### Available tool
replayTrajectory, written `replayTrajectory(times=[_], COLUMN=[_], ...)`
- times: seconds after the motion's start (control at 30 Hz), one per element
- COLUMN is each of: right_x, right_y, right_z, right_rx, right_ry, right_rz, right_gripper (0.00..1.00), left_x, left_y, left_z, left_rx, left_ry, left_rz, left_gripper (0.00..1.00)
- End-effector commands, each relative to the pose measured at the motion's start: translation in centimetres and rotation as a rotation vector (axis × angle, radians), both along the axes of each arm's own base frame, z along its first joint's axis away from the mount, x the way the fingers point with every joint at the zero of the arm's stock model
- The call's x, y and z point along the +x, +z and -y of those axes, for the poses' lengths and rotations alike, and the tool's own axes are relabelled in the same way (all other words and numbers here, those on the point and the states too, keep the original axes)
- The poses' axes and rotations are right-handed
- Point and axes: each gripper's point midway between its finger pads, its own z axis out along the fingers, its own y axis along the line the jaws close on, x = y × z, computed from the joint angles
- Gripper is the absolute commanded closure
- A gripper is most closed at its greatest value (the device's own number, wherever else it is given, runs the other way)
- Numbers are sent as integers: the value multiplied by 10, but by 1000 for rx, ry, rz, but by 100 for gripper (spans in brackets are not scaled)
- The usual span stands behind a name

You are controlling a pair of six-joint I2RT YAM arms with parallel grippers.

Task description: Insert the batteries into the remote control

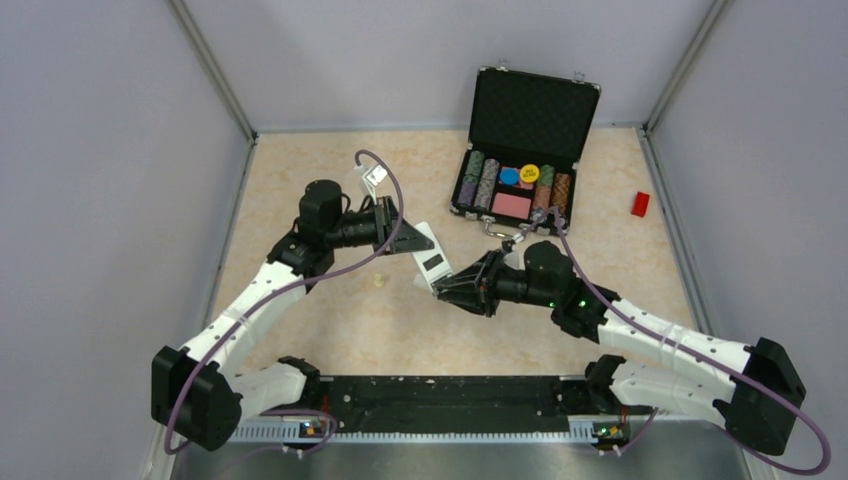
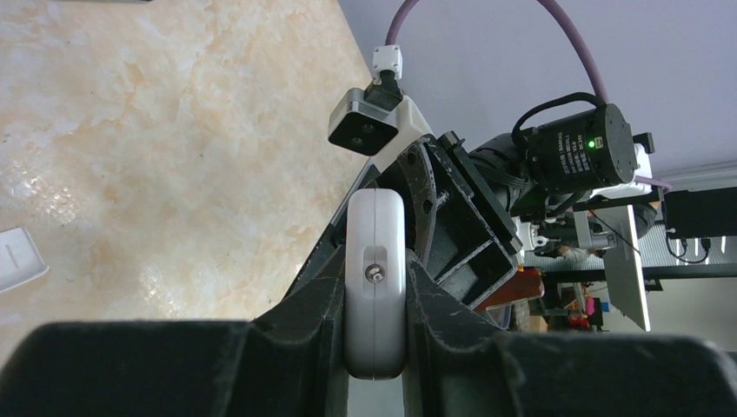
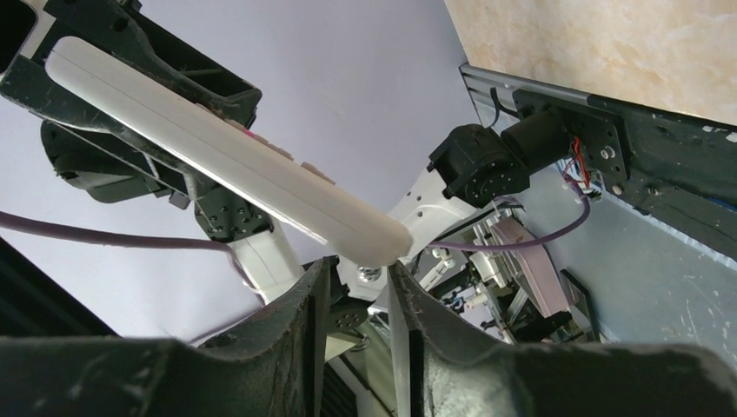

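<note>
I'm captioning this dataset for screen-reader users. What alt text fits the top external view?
The left tool grips a white remote control over a marble-patterned table while the right tool meets its near end. Behind them stands an open case of poker chips; a red block lies at right.

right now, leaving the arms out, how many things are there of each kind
remote control: 1
poker chip case, open, with its chips: 1
red block: 1
cream peg: 1
white flat piece: 1
total: 5
</note>
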Motion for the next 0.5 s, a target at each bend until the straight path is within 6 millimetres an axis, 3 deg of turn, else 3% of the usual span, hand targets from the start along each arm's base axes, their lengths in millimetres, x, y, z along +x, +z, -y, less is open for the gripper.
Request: replayTrajectory(times=[0.0, 0.33, 0.47], right_x=[2, -5, -5], right_y=[-2, 7, 11], right_z=[6, 24, 35], right_rx=[-5, -16, -52], right_ry=[-28, -53, -69], right_rz=[12, 117, 209], right_gripper=[68, 49, 34], left_x=[1, 15, 15], left_y=[26, 8, 4], left_z=[4, 8, 9], left_rx=[-38, -12, -10], left_ry=[-23, -12, -19], left_rz=[16, -97, -128], left_gripper=[100, 100, 100])
